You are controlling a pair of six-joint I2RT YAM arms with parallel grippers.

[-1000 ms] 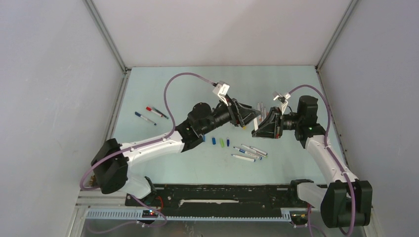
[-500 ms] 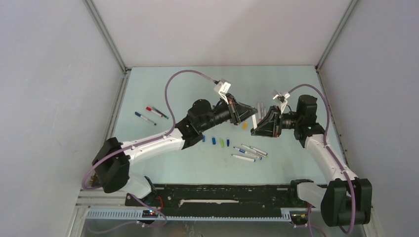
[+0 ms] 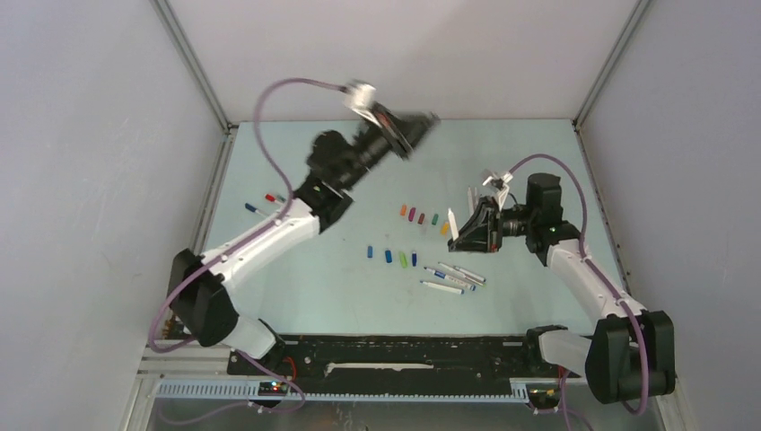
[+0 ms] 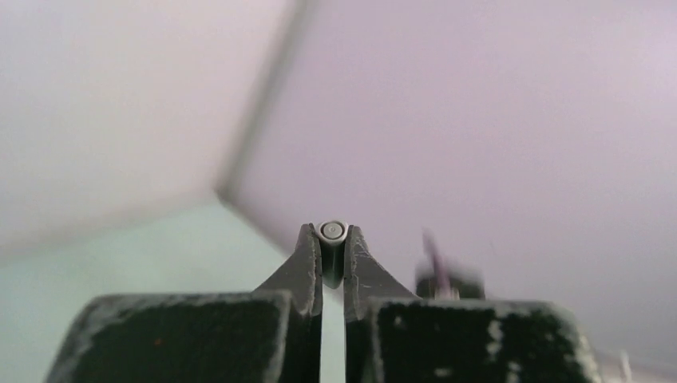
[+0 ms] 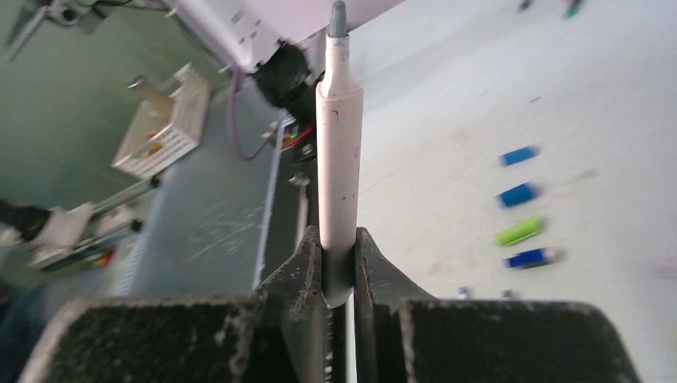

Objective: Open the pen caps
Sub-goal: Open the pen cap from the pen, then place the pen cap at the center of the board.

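Pinches a bare pen (image 5: 338, 159) in the right gripper (image 5: 338, 239), near loose caps (image 3: 412, 215). Clamps left gripper (image 4: 332, 241) on a tiny round-ended piece (image 4: 332, 231) — up high.

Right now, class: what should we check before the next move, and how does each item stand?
1. right tool shut on white pen barrel: ok.
2. barrel's tip bare: ok.
3. left tool shut on small cap: ok.
4. left arm raised clear of right arm: ok.
5. bare table beside loose caps: ok.
6. held cap's colour: cannot tell.
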